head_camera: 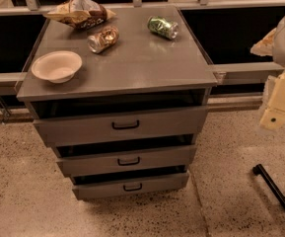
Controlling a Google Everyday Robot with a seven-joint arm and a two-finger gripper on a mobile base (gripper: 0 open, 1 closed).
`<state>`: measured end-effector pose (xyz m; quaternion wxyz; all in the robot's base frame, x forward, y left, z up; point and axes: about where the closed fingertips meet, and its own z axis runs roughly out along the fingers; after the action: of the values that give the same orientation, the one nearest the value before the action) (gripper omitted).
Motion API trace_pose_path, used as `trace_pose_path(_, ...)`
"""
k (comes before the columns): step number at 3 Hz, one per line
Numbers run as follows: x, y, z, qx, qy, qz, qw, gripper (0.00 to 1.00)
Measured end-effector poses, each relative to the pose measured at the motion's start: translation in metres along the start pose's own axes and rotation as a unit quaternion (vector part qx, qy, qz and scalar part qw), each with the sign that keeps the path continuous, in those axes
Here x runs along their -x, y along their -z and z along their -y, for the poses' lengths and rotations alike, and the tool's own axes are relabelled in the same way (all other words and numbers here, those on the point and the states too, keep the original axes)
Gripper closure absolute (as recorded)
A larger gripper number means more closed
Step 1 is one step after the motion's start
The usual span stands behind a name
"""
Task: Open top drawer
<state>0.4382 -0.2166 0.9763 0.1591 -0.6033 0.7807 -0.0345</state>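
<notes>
Cabinet top (142,65): bowl (56,66), gold can (103,39), green can (162,27), bag (80,12) | top drawer (83,127) ajar | gripper (278,107) right, state unclear

A plain office-like interior is suggested by speckled floor (23,201), metal railing (245,73) and grey cabinet (142,58), the gripper (279,105) seen at the right edge.

Gripper (279,102), at three o'clock, is partly cut off by the right edge, and the arm above it runs out of view. Top drawer (122,126): its inside shows only as a dark gap under the cabinet top (132,63); contents cannot be told. Lettering on the gold can (102,38) and green can (162,26), toward twelve o'clock, is blurred. A black bar (275,191), at four o'clock, is cut off by the edge.
</notes>
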Motion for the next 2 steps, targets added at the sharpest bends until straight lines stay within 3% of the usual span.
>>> trace_pose_path(1,0.001,-0.002,0.001,0.0,0.002,0.0,1.0,0.0)
trace_pose_path(2,0.005,-0.028,0.004,-0.005,0.021,-0.004,0.9998,0.0)
